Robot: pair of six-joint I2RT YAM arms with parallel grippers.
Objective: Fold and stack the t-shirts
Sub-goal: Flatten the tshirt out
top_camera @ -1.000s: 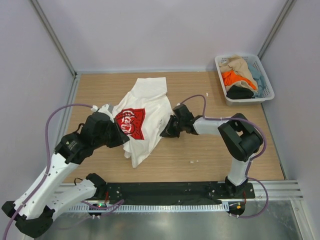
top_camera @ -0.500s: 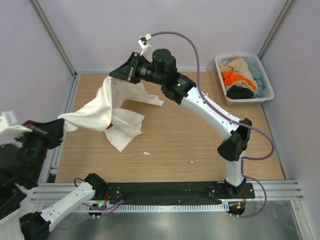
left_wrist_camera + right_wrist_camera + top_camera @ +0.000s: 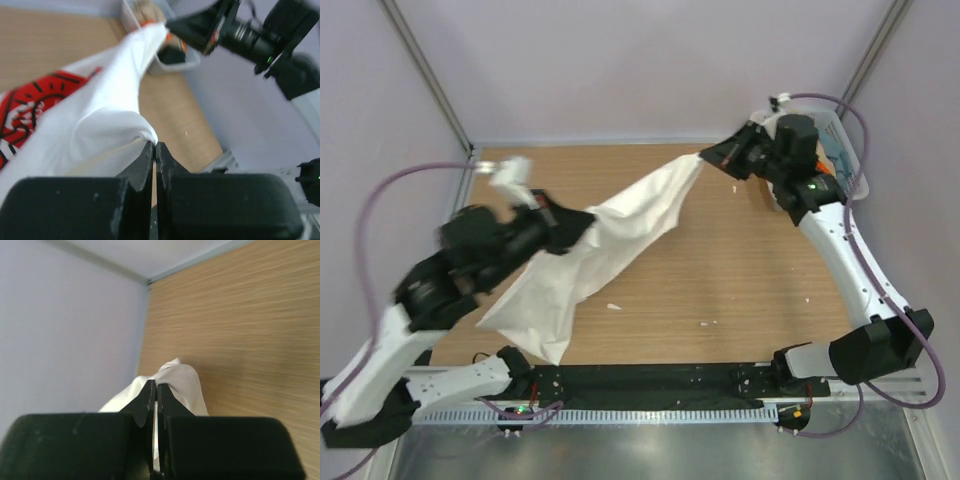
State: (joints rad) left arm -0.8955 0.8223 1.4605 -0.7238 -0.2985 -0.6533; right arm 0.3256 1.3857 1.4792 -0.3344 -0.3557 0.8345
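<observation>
Pinching jaws: we held the white t-shirt [image 3: 620, 235] stretched between both clamped pairs.
Risk: we feared harder pulling would free a corner.

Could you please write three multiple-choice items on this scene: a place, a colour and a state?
1. Where does the basket stand? A far right corner of the table B near left corner C centre
2. What colour is the print on the white t-shirt? A blue B red C green
3. How is the white t-shirt? A folded flat B in the basket C stretched between left end effector and right end effector
Answers: 1 A, seen from above; 2 B, the left wrist view shows red; 3 C, both are shut on its ends.
</observation>
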